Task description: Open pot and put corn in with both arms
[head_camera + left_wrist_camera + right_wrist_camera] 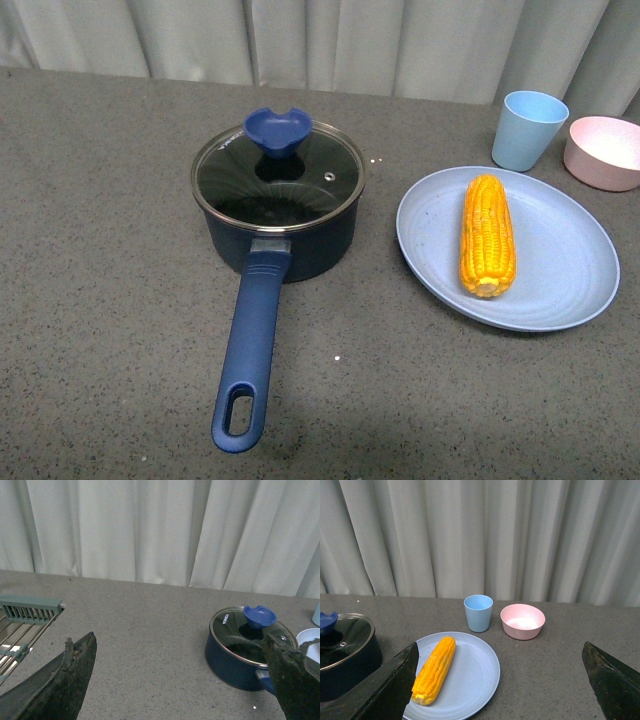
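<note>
The navy pot [283, 232] stands mid-table, its glass lid [278, 175] with the blue knob [277, 129] on it and its long blue handle [250, 345] pointing toward me. The corn [487, 234] lies on a light blue plate [560, 270] to the pot's right. Neither arm shows in the front view. In the left wrist view my left gripper [182, 672] is open, well back from the pot [232, 660]. In the right wrist view my right gripper [502, 677] is open, short of the corn [434, 669] and plate [470, 672].
A light blue cup [528, 130] and a pink bowl [605, 152] stand behind the plate at the far right. A grey-green wire rack [22, 625] sits off to one side in the left wrist view. Pale curtains [320, 40] close the back of the table.
</note>
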`<state>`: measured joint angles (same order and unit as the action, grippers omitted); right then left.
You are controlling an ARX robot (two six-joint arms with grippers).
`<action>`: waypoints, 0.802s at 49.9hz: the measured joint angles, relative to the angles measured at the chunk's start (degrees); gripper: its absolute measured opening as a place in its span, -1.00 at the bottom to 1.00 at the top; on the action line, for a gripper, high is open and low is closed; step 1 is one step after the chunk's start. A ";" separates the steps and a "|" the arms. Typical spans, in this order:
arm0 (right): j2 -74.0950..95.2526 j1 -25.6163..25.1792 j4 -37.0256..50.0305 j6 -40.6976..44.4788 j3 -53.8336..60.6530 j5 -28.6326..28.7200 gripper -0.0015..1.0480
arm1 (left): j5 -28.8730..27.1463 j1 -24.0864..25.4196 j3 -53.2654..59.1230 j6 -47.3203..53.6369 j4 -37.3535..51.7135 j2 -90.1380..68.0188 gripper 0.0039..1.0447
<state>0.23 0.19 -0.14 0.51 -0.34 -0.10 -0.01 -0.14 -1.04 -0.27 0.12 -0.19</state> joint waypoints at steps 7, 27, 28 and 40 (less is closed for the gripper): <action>0.00 0.00 0.00 0.00 0.00 0.00 0.83 | 0.00 0.00 0.00 0.00 0.00 0.00 0.88; 0.00 0.00 0.00 0.00 0.00 0.00 0.82 | -0.02 0.00 0.00 0.00 0.00 0.00 0.88; 0.00 0.00 0.00 0.00 0.00 0.00 0.82 | 0.00 0.00 0.00 0.00 0.00 0.00 0.88; 0.00 0.00 0.00 0.00 0.00 0.00 0.83 | 0.00 0.00 0.00 0.00 0.00 0.00 0.88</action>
<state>0.23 0.19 -0.14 0.51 -0.34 -0.10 -0.01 -0.14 -1.04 -0.27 0.12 -0.19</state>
